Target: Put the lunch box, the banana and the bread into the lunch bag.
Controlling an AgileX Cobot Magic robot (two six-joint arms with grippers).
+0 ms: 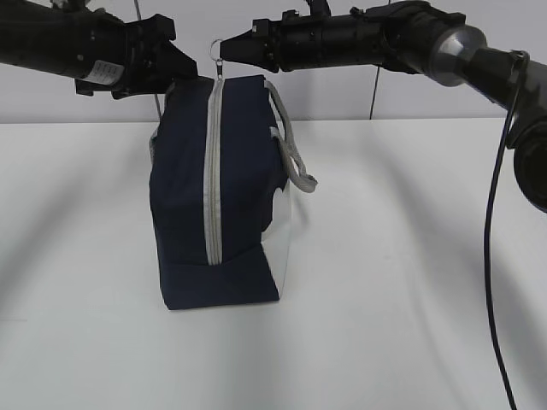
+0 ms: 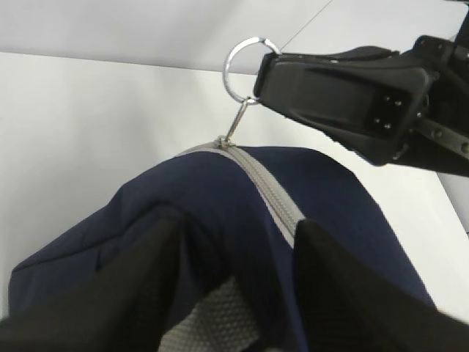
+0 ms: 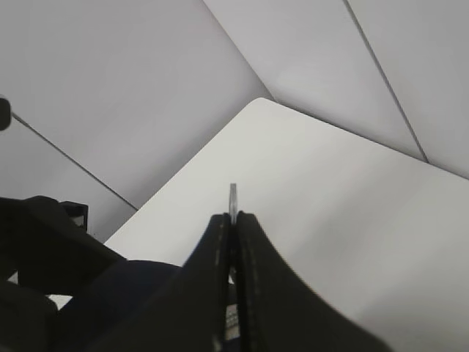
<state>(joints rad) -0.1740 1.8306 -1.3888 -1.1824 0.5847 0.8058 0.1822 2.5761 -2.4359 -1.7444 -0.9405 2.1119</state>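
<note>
Lunch bag [image 1: 224,196] upright; we see right gripper [image 1: 229,49] pinching the ring pull [image 2: 245,62], left gripper [image 2: 234,293] closing on the bag's top.

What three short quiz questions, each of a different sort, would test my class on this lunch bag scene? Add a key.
1. True or false: the zipper of the lunch bag is already open along its whole length.
2. Which tool pinches the metal ring pull? A) the right tool B) the left tool C) neither
3. Fill in: the left tool is closing on the bag's ____ end, beside the slider.

Key:
1. False; the grey zipper is closed down the visible side.
2. A; its jaws are shut on the ring, which shows edge-on in the right wrist view.
3. Top; its fingers straddle the navy fabric.
</note>
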